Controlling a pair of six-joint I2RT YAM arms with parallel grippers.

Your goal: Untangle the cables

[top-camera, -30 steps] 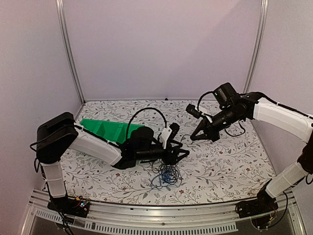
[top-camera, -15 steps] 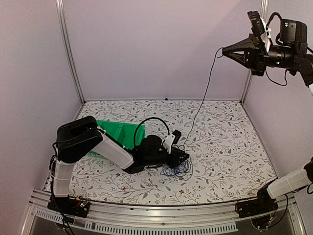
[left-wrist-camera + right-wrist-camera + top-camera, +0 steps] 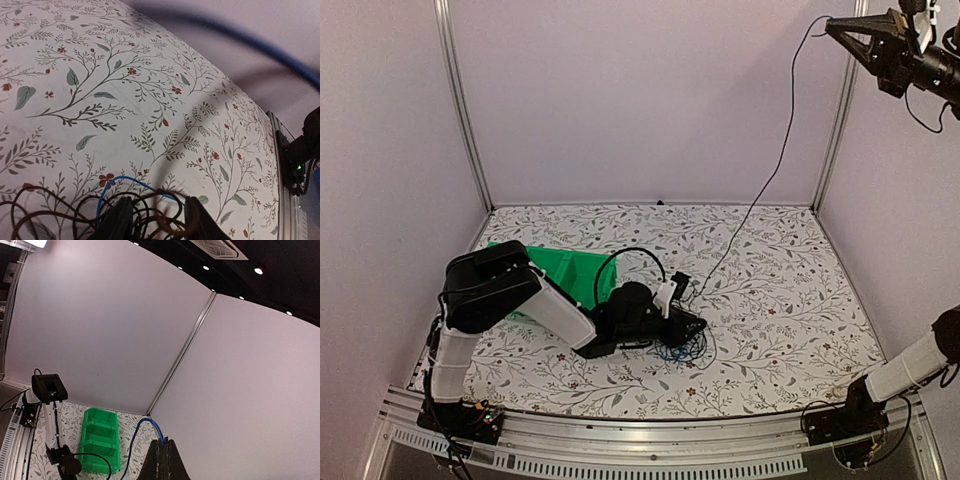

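The left gripper (image 3: 694, 325) lies low on the floral table (image 3: 790, 300), just right of the green bin (image 3: 558, 268). Its fingers (image 3: 120, 222) are partly closed on the cables (image 3: 682, 346), a blue and black snarl whose dark loops bunch between them in the wrist view. The right gripper (image 3: 834, 25) is raised high at the far right corner, pressed together on the end of a blue cable (image 3: 157, 432), which slants in one long line down to the snarl.

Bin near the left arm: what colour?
Bright green. The bin shows best in the right wrist view.
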